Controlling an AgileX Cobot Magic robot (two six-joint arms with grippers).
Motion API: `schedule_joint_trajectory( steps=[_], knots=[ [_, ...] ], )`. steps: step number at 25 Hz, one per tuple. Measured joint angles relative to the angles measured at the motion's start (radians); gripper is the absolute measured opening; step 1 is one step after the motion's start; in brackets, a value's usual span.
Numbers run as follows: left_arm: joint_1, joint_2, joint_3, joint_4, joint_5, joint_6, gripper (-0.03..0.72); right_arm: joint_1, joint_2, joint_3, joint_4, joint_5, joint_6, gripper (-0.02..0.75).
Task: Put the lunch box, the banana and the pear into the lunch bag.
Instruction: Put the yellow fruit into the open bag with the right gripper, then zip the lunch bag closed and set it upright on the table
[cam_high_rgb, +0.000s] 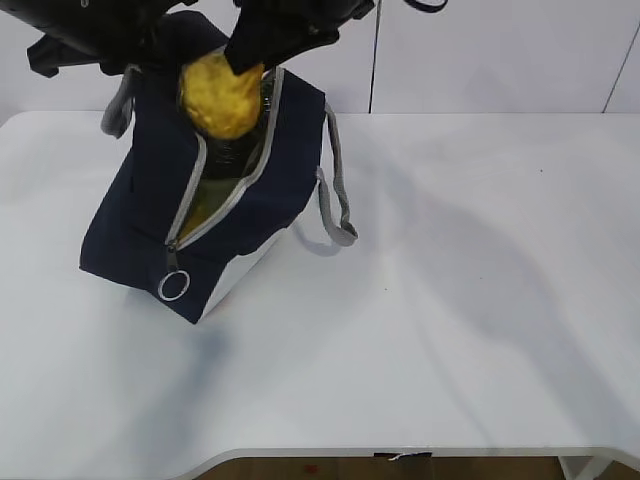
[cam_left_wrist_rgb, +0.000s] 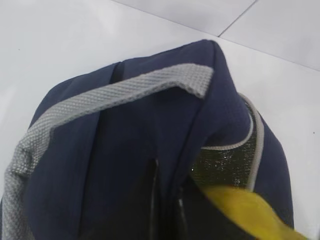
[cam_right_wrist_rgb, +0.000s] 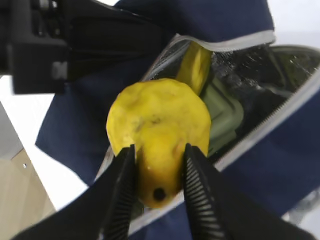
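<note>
The navy lunch bag (cam_high_rgb: 140, 210) lies on the white table, its zipper open and foil lining showing. My right gripper (cam_right_wrist_rgb: 159, 150) is shut on the lumpy yellow pear (cam_right_wrist_rgb: 157, 125), holding it just over the far end of the opening; the exterior view shows the pear (cam_high_rgb: 222, 95) there too. Inside the bag I see the banana (cam_right_wrist_rgb: 195, 65) and the sage-green lid of the lunch box (cam_right_wrist_rgb: 225, 112). My left gripper (cam_left_wrist_rgb: 167, 200) is shut on a fold of the lunch bag's (cam_left_wrist_rgb: 125, 150) navy fabric beside the opening. A yellow shape (cam_left_wrist_rgb: 250, 210) shows at the mouth.
Grey strap handles hang off the bag, one on its right side (cam_high_rgb: 335, 190) and one by my left arm (cam_left_wrist_rgb: 100, 97). The silver ring pull (cam_high_rgb: 173, 286) sits at the near end of the zipper. The white table (cam_high_rgb: 480, 300) stretches to the right and front.
</note>
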Motion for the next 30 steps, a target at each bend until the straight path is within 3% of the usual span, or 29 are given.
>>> schedule_joint_trajectory(
  steps=[4, 9, 11, 16, 21, 30],
  knots=[
    [0.0, 0.0, 0.0, 0.0, 0.0, 0.0, -0.002, 0.0, 0.046, 0.0, 0.019, -0.069, -0.041, 0.298],
    [0.0, 0.0, 0.0, -0.004, -0.002, 0.0, -0.002, 0.0, 0.058, 0.0, 0.036, -0.086, -0.062, 0.529],
    [-0.002, 0.0, 0.0, -0.004, -0.002, 0.0, -0.002, 0.0, 0.058, 0.0, 0.036, -0.086, -0.055, 0.557],
    [-0.002, 0.0, 0.0, 0.014, -0.002, 0.0, -0.002, -0.014, 0.024, 0.0, -0.064, -0.024, 0.049, 0.531],
    [-0.002, 0.0, 0.0, 0.108, 0.002, 0.0, -0.002, -0.045, -0.021, 0.0, -0.161, 0.061, 0.171, 0.503],
    [-0.002, -0.002, 0.0, 0.281, 0.046, 0.0, -0.002, -0.059, -0.029, 0.0, -0.072, 0.088, 0.239, 0.423]
  ],
)
